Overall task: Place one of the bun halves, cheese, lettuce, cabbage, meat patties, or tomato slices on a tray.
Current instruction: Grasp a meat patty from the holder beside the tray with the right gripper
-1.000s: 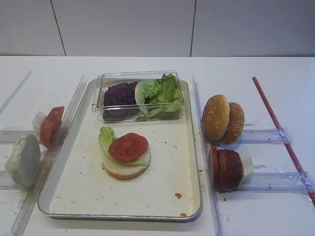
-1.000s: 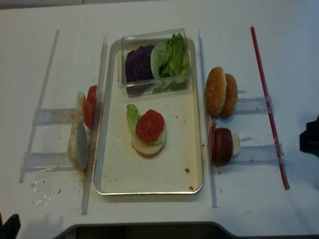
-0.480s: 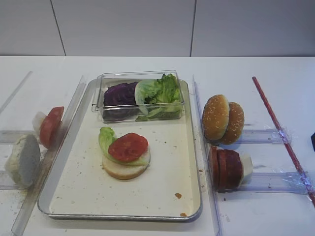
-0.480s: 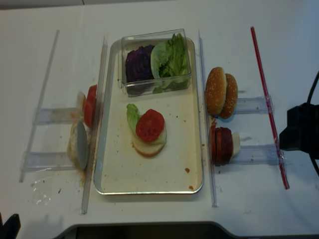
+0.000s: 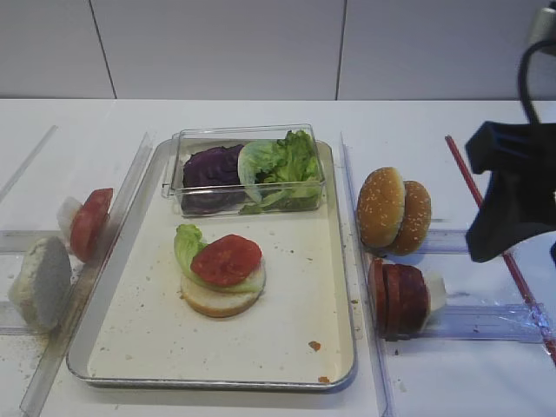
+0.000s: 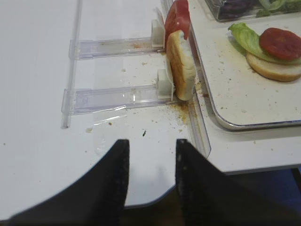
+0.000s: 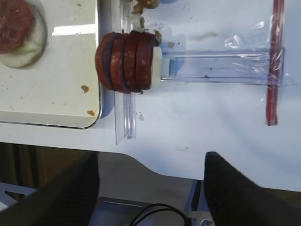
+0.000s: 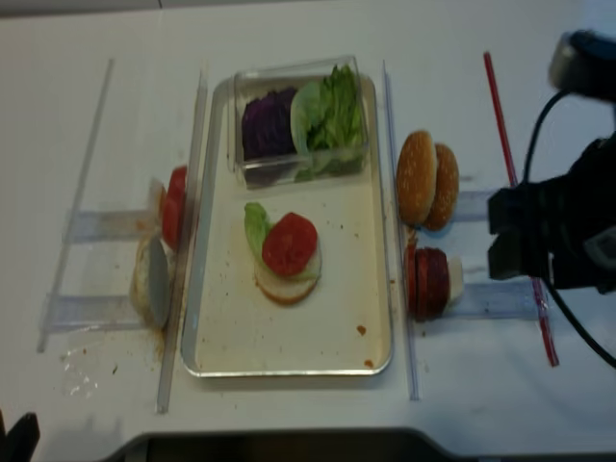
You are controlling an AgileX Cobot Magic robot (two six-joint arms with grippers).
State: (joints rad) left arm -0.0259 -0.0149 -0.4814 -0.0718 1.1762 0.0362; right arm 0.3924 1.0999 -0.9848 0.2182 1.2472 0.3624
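1. Well left of the tray [image 5: 174, 347]: left gripper [image 6: 150, 188], dark fingers parted a little, nothing between, parked clear of the food.
2. Just left of the tray: pale, matte bun half [image 5: 41, 282] and glossy tomato slices [image 5: 90, 222], stood on edge in clear plastic rails [image 6: 113, 96], likely for easy pinching.
3. On the tray, mid-floor: flat bread round [image 5: 217, 300] under ruffled lettuce [image 5: 187, 248] and one red slice. At the far end, clear box [image 5: 252, 165] keeping purple cabbage [image 5: 211, 167] and loose leaves contained.
4. Just right of the tray: sesame domes [image 5: 393, 210]; nearer, meat patties [image 5: 400, 298], dark-rimmed discs packed upright.
5. Further right of the tray: right gripper [image 7: 150, 160], spread wide, empty, seemingly lining up on the patties.
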